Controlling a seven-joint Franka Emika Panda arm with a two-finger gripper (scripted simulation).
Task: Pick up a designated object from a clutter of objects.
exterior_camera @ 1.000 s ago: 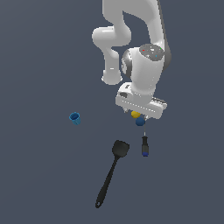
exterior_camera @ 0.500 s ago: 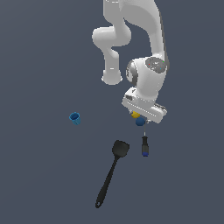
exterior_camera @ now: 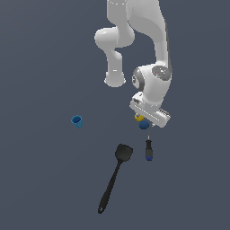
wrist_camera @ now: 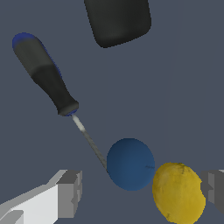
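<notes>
Seen from the wrist: gripper [wrist_camera: 140,192] spread wide, one grey finger [wrist_camera: 70,194] on one side and the other finger [wrist_camera: 216,190] at the far edge of the picture, holding nothing. Between them, the dark blue ball [wrist_camera: 130,164] and the yellow ball [wrist_camera: 178,192], touching or very nearly so, the yellow one closer to the second finger and the blue one nearer the middle of the gap. Neither finger touching either ball. Just behind the blue ball, the thin metal shaft of the screwdriver [wrist_camera: 48,76], its tip hidden at the ball's edge, its dark handle with a blue end cap slanting away. Farther off still, the flat black blade of the spatula [wrist_camera: 117,21], only partly in the picture. From the exterior view: hand low over the grey floor [exterior_camera: 45,179], the gripper [exterior_camera: 146,120] mostly hidden under its own white body, with the blue ball [exterior_camera: 143,125] and the yellow ball [exterior_camera: 139,117] peeping out below it. Possibly resting on the floor, though hard to judge from this angle. Below them in that view, the screwdriver [exterior_camera: 148,150], and toward the exterior view's left of it the long spatula [exterior_camera: 114,177]. Well apart, toward the exterior view's left, a small light blue cup [exterior_camera: 77,121], standing alone.
</notes>
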